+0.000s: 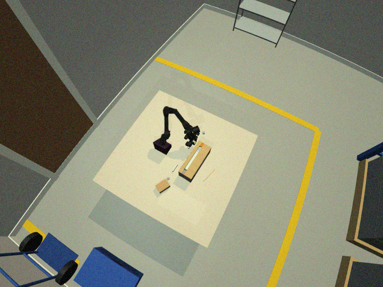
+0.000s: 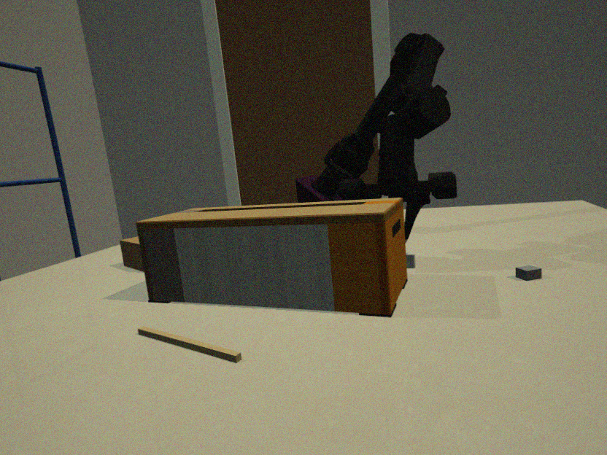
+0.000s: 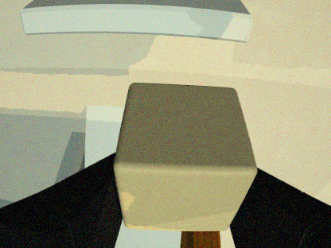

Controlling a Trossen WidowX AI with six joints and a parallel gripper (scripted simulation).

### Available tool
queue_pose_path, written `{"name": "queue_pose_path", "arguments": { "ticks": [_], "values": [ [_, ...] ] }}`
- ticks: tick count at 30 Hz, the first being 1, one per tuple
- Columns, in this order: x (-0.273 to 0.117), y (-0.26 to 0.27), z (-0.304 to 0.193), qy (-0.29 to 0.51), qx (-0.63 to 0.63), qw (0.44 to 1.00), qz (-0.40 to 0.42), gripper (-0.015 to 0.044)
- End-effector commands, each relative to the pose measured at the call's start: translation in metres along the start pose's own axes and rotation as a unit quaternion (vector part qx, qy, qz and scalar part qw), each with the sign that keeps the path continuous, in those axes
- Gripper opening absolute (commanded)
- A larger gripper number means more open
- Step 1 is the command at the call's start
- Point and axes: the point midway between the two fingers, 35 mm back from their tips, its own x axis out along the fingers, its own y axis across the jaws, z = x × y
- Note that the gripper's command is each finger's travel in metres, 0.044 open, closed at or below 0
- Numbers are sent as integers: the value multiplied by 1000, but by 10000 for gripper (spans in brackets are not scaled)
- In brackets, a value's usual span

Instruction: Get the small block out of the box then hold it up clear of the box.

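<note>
The box (image 1: 200,160) (image 2: 362,264), wooden with an orange end, stands upright on the table. A long slot runs along its top, and a grey-blue panel fills the middle of the side shown in the exterior view. My gripper (image 1: 191,142) (image 3: 177,166) is close beside the orange end and shut on the small tan block, with a black finger on each side. The block (image 3: 183,127) fills the middle of the wrist view. It is hidden in the top and exterior views, so its height above the table cannot be told.
A pale bar (image 3: 119,21) lies beyond the block. A pale strip (image 3: 101,137) shows behind it. A small grey block (image 1: 203,132) (image 2: 528,273), a wooden stick (image 1: 209,175) (image 2: 188,344), a white stick (image 1: 174,168) and a larger wooden block (image 1: 162,186) (image 2: 131,254) lie around the box.
</note>
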Motion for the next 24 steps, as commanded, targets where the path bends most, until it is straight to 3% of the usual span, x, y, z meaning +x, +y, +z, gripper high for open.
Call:
{"name": "queue_pose_path", "arguments": {
  "ticks": [1, 13, 24],
  "values": [
    [-12, -2, -4, 0, -3, 1000, -3, 0],
    [-18, 8, -5, -10, 189, 982, 1, 0],
    [-25, 18, -6, -19, 402, 915, 7, 0]
  ]
}}
